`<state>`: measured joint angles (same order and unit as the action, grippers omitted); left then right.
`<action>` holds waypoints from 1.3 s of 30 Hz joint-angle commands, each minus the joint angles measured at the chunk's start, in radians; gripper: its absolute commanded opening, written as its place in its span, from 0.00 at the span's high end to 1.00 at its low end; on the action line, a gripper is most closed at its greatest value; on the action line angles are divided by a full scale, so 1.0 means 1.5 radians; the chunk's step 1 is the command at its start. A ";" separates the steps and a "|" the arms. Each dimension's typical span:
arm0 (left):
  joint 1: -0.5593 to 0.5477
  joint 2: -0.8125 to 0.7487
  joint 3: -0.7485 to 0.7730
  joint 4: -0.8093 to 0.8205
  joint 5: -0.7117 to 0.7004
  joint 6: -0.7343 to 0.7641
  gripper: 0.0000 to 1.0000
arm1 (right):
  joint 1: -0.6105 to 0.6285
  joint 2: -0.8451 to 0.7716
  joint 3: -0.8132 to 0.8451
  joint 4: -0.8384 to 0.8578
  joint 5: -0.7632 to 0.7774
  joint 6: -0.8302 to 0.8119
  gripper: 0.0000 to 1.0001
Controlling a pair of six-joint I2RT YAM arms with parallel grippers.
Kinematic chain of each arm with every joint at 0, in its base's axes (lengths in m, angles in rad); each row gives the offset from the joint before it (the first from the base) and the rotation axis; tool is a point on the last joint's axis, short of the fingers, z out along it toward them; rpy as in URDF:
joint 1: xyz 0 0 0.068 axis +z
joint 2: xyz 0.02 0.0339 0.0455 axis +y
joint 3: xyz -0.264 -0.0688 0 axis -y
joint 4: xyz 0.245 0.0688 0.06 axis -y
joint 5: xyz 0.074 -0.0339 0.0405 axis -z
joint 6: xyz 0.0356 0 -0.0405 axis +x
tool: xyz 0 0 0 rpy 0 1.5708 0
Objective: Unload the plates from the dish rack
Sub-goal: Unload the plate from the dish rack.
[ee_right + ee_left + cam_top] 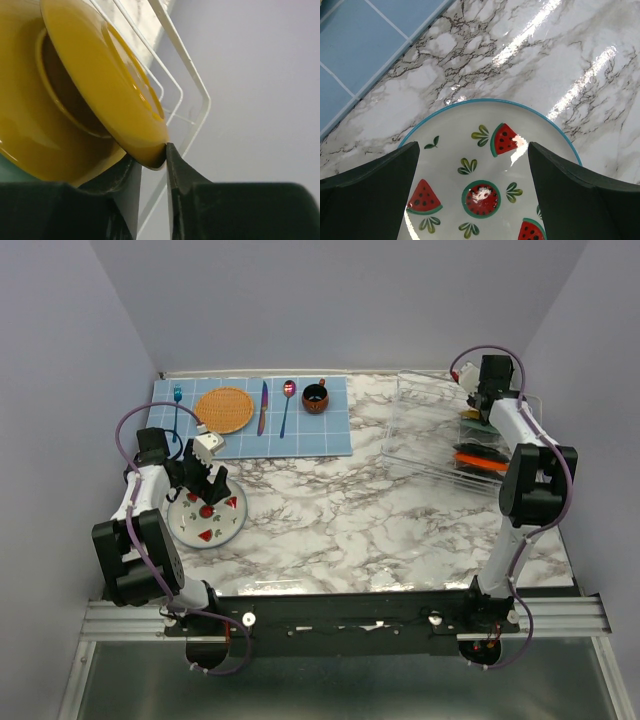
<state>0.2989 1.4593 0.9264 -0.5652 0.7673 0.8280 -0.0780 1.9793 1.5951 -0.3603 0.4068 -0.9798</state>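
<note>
- Mustard-yellow glazed round plate [90,95]: stands in white wire dish rack [199,87], at my far right.
- Right gripper [161,150]: I have its rim pinched between both fingers.
- Left gripper [472,155]: fully spread over white watermelon-print plate [470,125] lying on marble table [350,520].

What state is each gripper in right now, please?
Left gripper: open, above the watermelon plate.
Right gripper: closed on the yellow plate's rim, in the dish rack.

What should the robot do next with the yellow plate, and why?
Probably lift it gently upward, out of the wires. The right tool is pinching the yellow plate by its rim, and the plate is leaning inside the dish rack, so it seems ready to come out.
</note>
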 commanded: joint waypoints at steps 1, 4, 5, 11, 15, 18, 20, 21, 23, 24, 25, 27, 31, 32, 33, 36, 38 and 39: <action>-0.002 0.005 0.018 -0.007 -0.006 0.011 0.01 | -0.007 0.023 0.034 0.021 0.001 0.008 0.78; -0.003 0.003 0.017 -0.006 -0.007 0.013 0.01 | -0.007 0.018 0.036 0.014 -0.001 0.009 0.93; -0.004 0.003 0.017 -0.007 -0.006 0.013 0.01 | -0.007 0.013 0.035 0.014 -0.001 0.008 0.98; -0.004 0.009 0.016 -0.007 0.001 0.008 0.01 | -0.007 -0.014 0.027 0.004 -0.003 0.009 0.99; -0.003 0.008 0.015 -0.006 0.001 0.007 0.01 | -0.007 -0.039 0.020 -0.006 -0.005 0.009 0.99; -0.005 0.009 0.015 -0.005 0.002 0.008 0.01 | -0.007 -0.066 0.023 -0.021 -0.007 0.013 0.99; -0.006 0.011 0.018 -0.004 0.003 0.007 0.01 | -0.007 -0.087 0.029 -0.036 -0.016 0.017 0.99; -0.007 0.013 0.019 -0.004 0.003 0.006 0.01 | -0.007 -0.094 0.032 -0.043 -0.020 0.021 0.99; -0.008 0.014 0.021 -0.002 0.004 0.003 0.01 | -0.006 -0.114 0.046 -0.072 -0.030 0.024 0.99; -0.009 0.015 0.021 0.001 0.004 0.001 0.01 | -0.007 -0.121 0.053 -0.083 -0.035 0.033 0.99; -0.009 0.015 0.021 0.003 0.005 -0.004 0.01 | -0.006 -0.130 0.057 -0.106 -0.042 0.037 0.99; -0.010 0.015 0.020 0.012 0.003 -0.009 0.01 | -0.005 -0.159 0.071 -0.127 -0.058 0.049 0.99; -0.011 0.011 0.013 0.036 0.001 -0.038 0.01 | 0.002 -0.211 0.105 -0.206 -0.111 0.091 0.99; -0.011 0.007 0.013 0.046 0.000 -0.052 0.01 | 0.007 -0.220 0.117 -0.229 -0.144 0.104 0.99; -0.013 0.006 0.013 0.048 -0.001 -0.058 0.01 | 0.010 -0.229 0.145 -0.253 -0.166 0.133 0.99; -0.021 -0.002 0.023 0.044 -0.004 -0.068 0.01 | 0.026 -0.255 0.186 -0.361 -0.266 0.194 0.99; -0.026 -0.007 0.027 0.045 -0.010 -0.072 0.01 | 0.043 -0.268 0.217 -0.435 -0.361 0.219 0.99; -0.028 -0.013 0.029 0.045 -0.010 -0.075 0.01 | 0.045 -0.272 0.226 -0.459 -0.402 0.243 0.99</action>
<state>0.2733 1.4761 0.9367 -0.5179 0.7597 0.7544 -0.0502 1.6310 1.8439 -0.7883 0.1310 -0.7803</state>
